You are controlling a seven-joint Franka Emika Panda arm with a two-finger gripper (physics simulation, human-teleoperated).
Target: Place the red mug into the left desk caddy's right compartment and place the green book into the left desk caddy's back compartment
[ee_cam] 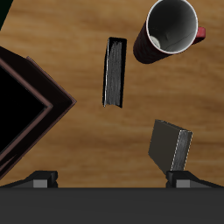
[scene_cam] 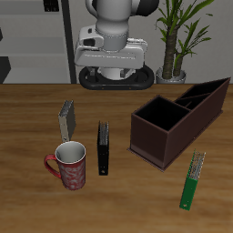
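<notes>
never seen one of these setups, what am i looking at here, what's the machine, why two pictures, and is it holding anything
These are simulator renders of a robot arm at a wooden table. One picture looks at the robot from the front and above; the other comes from a camera on its gripper, looking down. On the table stand a red mug, a black book and a grey book; a green book stands upright near the front edge. The dark maroon box with partitions is the left desk caddy. The gripper hangs above the table, with nothing between its fingers.
</notes>
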